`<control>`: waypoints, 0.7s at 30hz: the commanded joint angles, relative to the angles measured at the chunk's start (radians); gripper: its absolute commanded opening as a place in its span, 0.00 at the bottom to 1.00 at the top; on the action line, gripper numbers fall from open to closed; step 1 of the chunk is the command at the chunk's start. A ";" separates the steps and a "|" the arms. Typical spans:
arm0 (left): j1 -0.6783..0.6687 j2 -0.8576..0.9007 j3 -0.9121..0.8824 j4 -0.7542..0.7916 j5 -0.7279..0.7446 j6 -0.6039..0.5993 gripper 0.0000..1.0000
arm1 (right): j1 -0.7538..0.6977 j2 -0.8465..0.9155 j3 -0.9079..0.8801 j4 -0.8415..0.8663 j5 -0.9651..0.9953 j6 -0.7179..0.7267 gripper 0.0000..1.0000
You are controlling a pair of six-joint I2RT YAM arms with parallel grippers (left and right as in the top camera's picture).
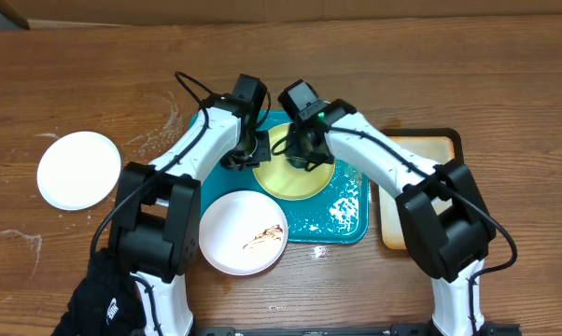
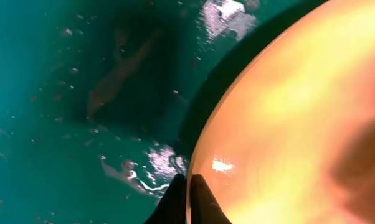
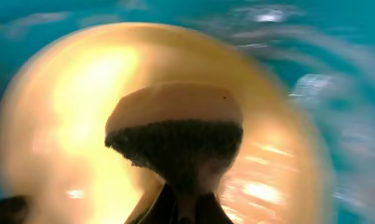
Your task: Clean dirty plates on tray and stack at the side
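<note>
The pale yellow-green plate (image 1: 295,177) lies on the teal tray (image 1: 348,219). My left gripper (image 1: 254,151) is shut on the plate's left rim; in the left wrist view the fingertips (image 2: 189,190) pinch the plate's edge (image 2: 287,112) above the wet tray (image 2: 81,93). My right gripper (image 1: 304,154) is over the plate, shut on a yellow sponge with a dark scrub face (image 3: 175,124). The fingers (image 3: 187,208) hold the sponge against the plate (image 3: 63,99). A white plate with brown smears (image 1: 244,233) sits at the tray's front left corner. Another white plate (image 1: 78,170) lies on the table at far left.
A cream tray with a dark rim (image 1: 421,147) lies right of the teal tray. A black cloth (image 1: 99,301) sits at the front left edge. Water or foam streaks mark the tray floor (image 1: 342,213) and the table near the far-left plate.
</note>
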 commanded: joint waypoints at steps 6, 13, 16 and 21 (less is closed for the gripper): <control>0.045 0.005 0.013 0.000 -0.014 -0.010 0.04 | -0.156 -0.117 0.121 -0.161 0.172 -0.126 0.04; 0.045 -0.003 0.073 -0.025 -0.105 -0.011 0.04 | -0.217 -0.254 0.167 -0.224 0.171 -0.136 0.04; 0.045 -0.017 0.161 -0.084 -0.105 -0.010 0.04 | -0.249 -0.293 0.167 -0.267 0.138 -0.136 0.04; 0.038 -0.062 0.307 -0.178 -0.182 -0.010 0.04 | -0.287 -0.299 0.166 -0.342 0.116 -0.136 0.04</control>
